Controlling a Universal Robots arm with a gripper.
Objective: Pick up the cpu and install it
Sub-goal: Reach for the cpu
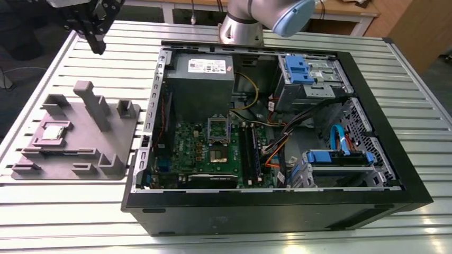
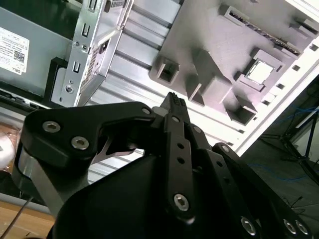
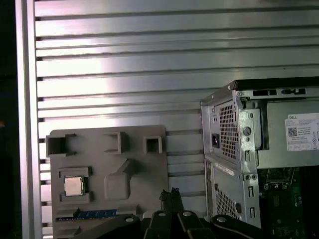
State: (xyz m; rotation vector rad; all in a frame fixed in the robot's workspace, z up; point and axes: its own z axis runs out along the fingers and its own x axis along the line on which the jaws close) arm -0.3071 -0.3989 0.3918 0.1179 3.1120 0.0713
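The cpu [image 1: 55, 131], a small square chip with a silver top, lies in a recess of the grey holder block [image 1: 116, 135] on the table, at the exterior view's left. Both wrist views show it from above [image 2: 259, 73] [image 3: 74, 185]. My gripper [image 1: 99, 48] hangs high over the table's far left corner, well behind the holder and apart from the chip. Its black fingertips [image 2: 173, 99] [image 3: 170, 193] are pressed together with nothing between them. The dark metal-framed socket [image 1: 219, 142] sits on the green board inside the open computer case [image 1: 282, 203].
The holder block has a tall upright post [image 1: 90, 100] and several raised tabs. In the case are a grey power-supply box [image 1: 201, 79], blue drive brackets [image 1: 298, 69], long black memory slots [image 1: 249, 148] and loose cables [image 1: 282, 140]. The arm's base [image 1: 244, 26] stands behind the case.
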